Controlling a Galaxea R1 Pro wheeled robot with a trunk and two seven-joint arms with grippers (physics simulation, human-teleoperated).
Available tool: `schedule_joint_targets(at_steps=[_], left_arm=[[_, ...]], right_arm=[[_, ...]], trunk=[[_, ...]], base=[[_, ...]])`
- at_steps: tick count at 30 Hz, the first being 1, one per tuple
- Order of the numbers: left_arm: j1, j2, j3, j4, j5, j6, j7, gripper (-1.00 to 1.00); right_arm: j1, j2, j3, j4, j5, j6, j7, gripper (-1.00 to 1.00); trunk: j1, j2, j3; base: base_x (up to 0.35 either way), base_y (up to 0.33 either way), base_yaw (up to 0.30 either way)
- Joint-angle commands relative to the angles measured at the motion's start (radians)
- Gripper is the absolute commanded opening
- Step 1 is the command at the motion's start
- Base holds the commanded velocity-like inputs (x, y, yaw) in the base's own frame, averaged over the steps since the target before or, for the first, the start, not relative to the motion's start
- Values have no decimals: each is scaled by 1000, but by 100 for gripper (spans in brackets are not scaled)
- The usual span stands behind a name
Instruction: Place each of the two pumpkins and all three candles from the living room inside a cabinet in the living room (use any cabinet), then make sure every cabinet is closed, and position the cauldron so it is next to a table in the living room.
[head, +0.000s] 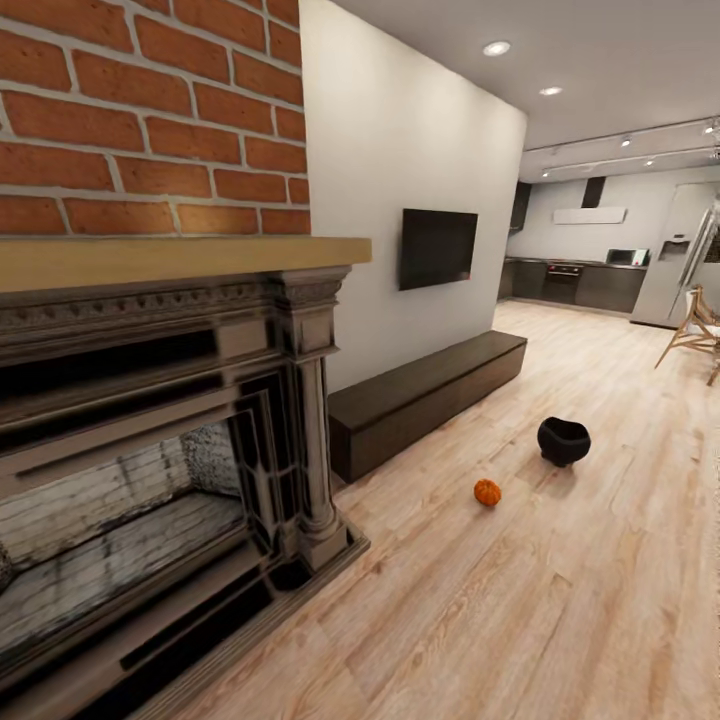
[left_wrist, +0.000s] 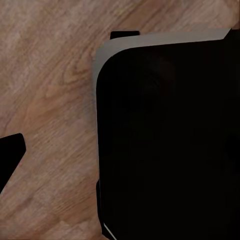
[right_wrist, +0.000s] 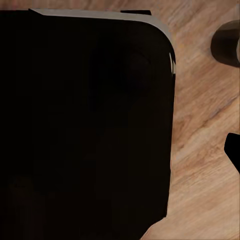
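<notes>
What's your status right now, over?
Grippers unclear in wrist views. One pumpkin and cauldron on floor, apart. Cabinet shut. Path open.

The head camera is looking from up high, past the fireplace (head: 170, 450) close on its left, down the long room to the far kitchen (head: 590, 275). Both wrist cameras are pointing down, very near a big black body (left_wrist: 170, 140) over the wood floor (head: 560, 600), which all three views are sharing.
</notes>
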Motion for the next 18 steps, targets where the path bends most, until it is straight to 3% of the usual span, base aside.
schedule_joint_targets(at_steps=[1, 7, 18], left_arm=[[0, 0, -1, 1, -1, -3, 0, 100], [0, 0, -1, 1, -1, -3, 0, 100], [0, 0, -1, 0, -1, -3, 0, 100]], right_arm=[[-1, 0, -1, 1, -1, -4, 1, 100], [-1, 0, -1, 1, -1, -4, 4, 100], [-1, 0, -1, 1, 0, -4, 4, 100]], trunk=[[0, 0, -1], [0, 0, -1], [0, 0, -1]], base=[[279, 176, -240], [207, 134, -265], [68, 75, -277]])
